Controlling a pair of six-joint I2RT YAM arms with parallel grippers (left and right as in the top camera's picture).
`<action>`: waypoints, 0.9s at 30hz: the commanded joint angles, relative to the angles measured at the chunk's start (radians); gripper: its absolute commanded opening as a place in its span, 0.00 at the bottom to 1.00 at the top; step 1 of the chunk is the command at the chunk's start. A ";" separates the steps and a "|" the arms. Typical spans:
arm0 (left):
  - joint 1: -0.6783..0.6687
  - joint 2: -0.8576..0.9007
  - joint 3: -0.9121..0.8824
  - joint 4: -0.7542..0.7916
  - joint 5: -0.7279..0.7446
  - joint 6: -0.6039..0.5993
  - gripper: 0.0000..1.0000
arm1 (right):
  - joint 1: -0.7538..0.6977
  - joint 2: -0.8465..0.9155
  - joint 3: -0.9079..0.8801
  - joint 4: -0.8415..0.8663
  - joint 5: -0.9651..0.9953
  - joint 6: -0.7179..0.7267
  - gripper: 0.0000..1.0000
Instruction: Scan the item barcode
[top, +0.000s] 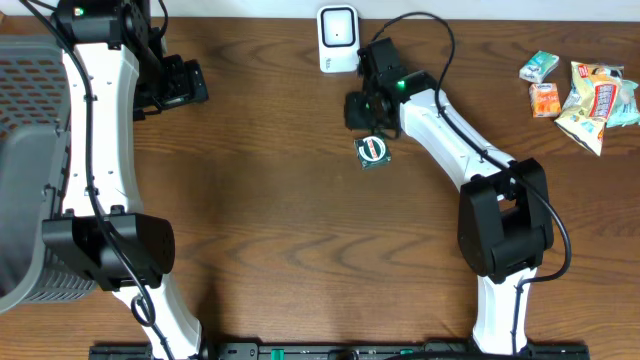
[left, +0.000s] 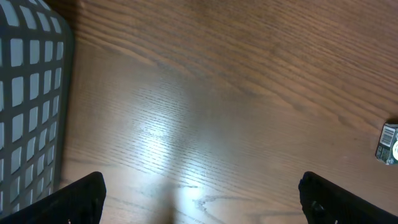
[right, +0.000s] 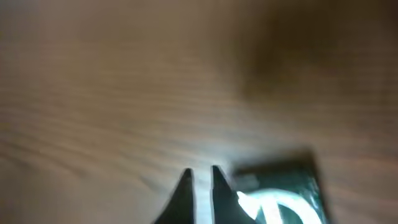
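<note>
Packet (top: 372, 150) flat on counter (top: 270, 210), just beside right gripper (right: 200, 179), on the side away from scanner (top: 338, 38). Gripper tips pressed together, nothing between them. Right arm much nearer; left gripper (left: 202, 200) spread wide, well apart. Right wrist view blurred: barcode face and packet's long axis unreadable.

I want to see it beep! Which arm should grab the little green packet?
Probably the right. The right fingers, shut and empty, sit just beside the green packet, near the scanner. The left fingers are far off by the basket.
</note>
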 joint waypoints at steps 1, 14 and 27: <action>0.004 0.006 0.004 -0.003 -0.009 0.006 0.98 | 0.022 0.012 -0.018 0.050 0.039 0.099 0.01; 0.004 0.006 0.003 -0.003 -0.009 0.006 0.98 | 0.041 0.097 -0.019 -0.067 0.122 0.142 0.01; 0.004 0.006 0.004 -0.003 -0.009 0.006 0.98 | 0.024 0.029 0.021 -0.400 0.122 -0.016 0.01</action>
